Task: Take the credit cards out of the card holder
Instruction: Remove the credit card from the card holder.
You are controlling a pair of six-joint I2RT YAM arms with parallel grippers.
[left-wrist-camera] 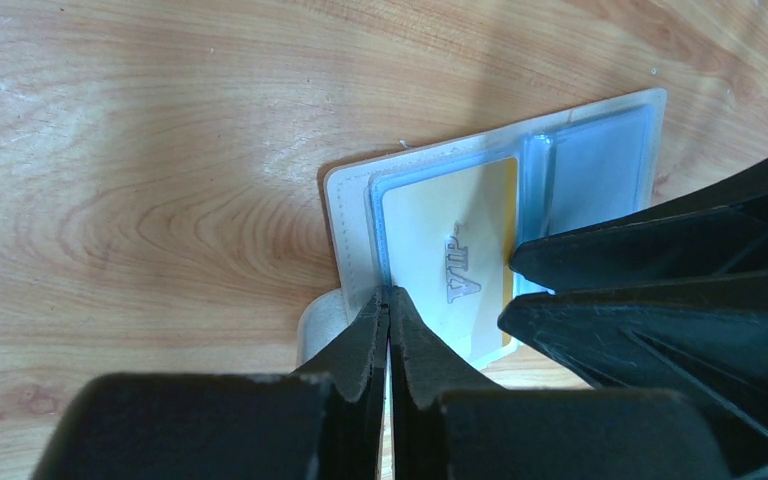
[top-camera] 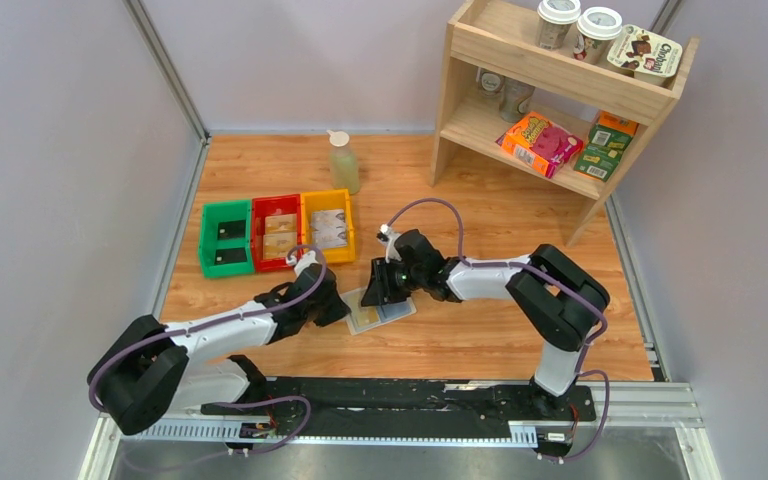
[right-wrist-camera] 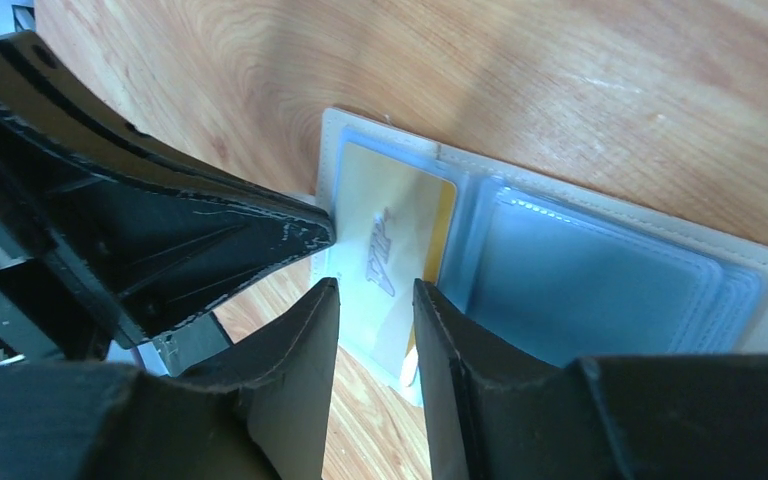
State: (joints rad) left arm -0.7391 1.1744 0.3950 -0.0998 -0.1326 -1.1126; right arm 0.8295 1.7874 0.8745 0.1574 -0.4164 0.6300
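The card holder point(top-camera: 392, 314) lies open on the wood table, beige rim point(left-wrist-camera: 345, 215) and pale blue-grey clear pockets. A tan-gold credit card point(left-wrist-camera: 455, 250) printed "VIP" sits in its left pocket; it also shows in the right wrist view point(right-wrist-camera: 390, 215). The other panel point(right-wrist-camera: 600, 290) shows only blue-grey sleeves. My left gripper point(left-wrist-camera: 388, 296) is shut, its tips against the holder's near edge beside the clasp tab point(left-wrist-camera: 315, 322). My right gripper point(right-wrist-camera: 375, 288) is open, its fingers either side of the card's end and not touching it.
Green point(top-camera: 225, 238), red point(top-camera: 277, 232) and yellow point(top-camera: 328, 225) bins with cards in them stand just behind the left arm. A bottle point(top-camera: 343, 160) stands behind the bins. A wooden shelf point(top-camera: 560, 90) with groceries is at the back right.
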